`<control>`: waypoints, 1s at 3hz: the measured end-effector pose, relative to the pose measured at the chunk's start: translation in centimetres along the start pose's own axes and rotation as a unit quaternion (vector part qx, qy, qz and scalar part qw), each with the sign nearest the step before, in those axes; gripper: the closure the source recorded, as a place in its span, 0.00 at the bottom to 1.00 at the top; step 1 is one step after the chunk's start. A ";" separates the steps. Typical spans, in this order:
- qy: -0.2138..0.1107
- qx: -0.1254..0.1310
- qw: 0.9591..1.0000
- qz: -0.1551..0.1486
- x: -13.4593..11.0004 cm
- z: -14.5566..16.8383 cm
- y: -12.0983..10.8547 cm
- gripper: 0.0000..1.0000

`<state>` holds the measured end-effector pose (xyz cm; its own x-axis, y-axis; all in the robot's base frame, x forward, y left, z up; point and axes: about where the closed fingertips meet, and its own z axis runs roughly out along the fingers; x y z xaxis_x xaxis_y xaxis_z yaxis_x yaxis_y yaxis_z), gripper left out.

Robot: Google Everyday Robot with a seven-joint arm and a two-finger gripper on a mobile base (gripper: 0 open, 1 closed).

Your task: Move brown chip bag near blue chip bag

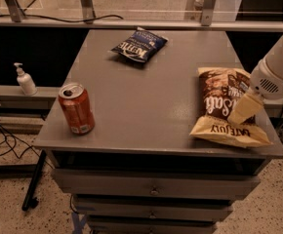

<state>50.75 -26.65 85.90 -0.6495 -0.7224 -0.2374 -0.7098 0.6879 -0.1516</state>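
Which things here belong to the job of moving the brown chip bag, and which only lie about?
Job: brown chip bag, front right; blue chip bag, far side; gripper, at the brown bag's right edge.
Lying about: orange can, front left; pump bottle, far left.
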 end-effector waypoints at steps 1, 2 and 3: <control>-0.002 0.011 1.000 -0.003 -0.7 -0.3 -0.6 0.86; -0.005 0.030 0.999 -0.008 -1.5 -1.2 -2.0 1.00; -0.027 0.059 0.998 -0.009 -2.6 -4.1 -4.3 1.00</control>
<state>54.41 -27.97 91.07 -0.6182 -0.7326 -0.2849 -0.6822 0.6801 -0.2685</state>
